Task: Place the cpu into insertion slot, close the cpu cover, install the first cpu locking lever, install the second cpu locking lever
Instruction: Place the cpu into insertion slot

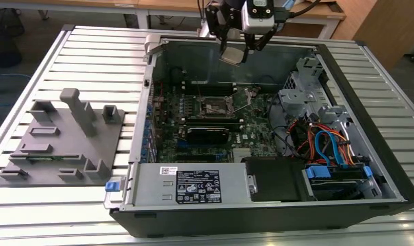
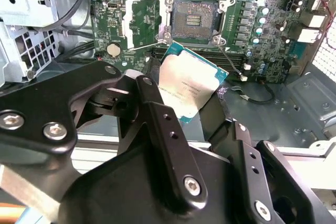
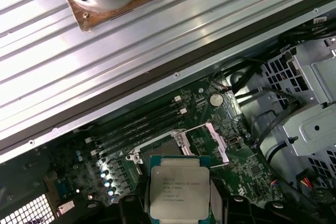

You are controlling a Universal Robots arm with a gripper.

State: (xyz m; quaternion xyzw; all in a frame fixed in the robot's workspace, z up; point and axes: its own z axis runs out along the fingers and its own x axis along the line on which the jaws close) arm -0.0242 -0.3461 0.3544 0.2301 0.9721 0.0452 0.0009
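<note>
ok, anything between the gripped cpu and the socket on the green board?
Nothing visible. The black gripper holds the silver-topped square cpu above the green circuit board; the dark square insertion slot lies bare, its silver frame cover swung aside.

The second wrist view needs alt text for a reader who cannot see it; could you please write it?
The tool grips the cpu, silver top showing. Beyond it, on the green circuit board, the insertion slot lies empty with the cpu cover swung open beside it.

Workshop: opened computer case (image 1: 261,221) on slatted metal table (image 1: 97,56).
</note>
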